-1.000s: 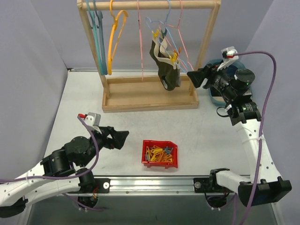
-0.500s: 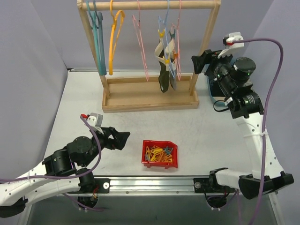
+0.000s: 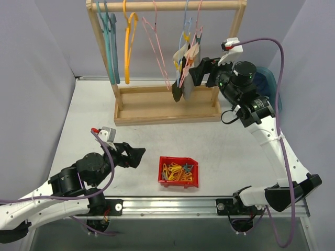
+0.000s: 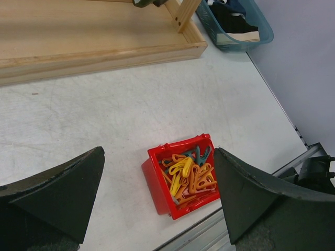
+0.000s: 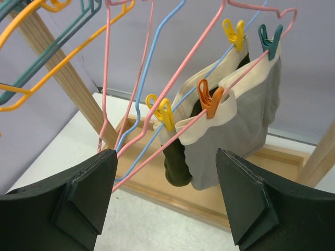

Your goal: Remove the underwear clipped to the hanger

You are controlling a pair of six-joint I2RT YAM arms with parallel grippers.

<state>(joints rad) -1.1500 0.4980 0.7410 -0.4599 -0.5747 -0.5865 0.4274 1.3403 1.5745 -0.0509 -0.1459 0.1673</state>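
Right gripper: jaws apart, nothing between them, raised just beside the underwear. Grey-beige brief is pinned to a pink hanger by an orange clip, with the dark olive brief behind it, both hanging in the wooden rack. Left gripper: spread wide, empty, raised well above the desk near the red bin of clips.

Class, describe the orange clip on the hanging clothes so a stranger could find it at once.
Start at the wooden rack and find the pink hanger carrying the grey brief. The orange clip pinches its pale waistband; its neighbours are yellow clips and a teal clip.
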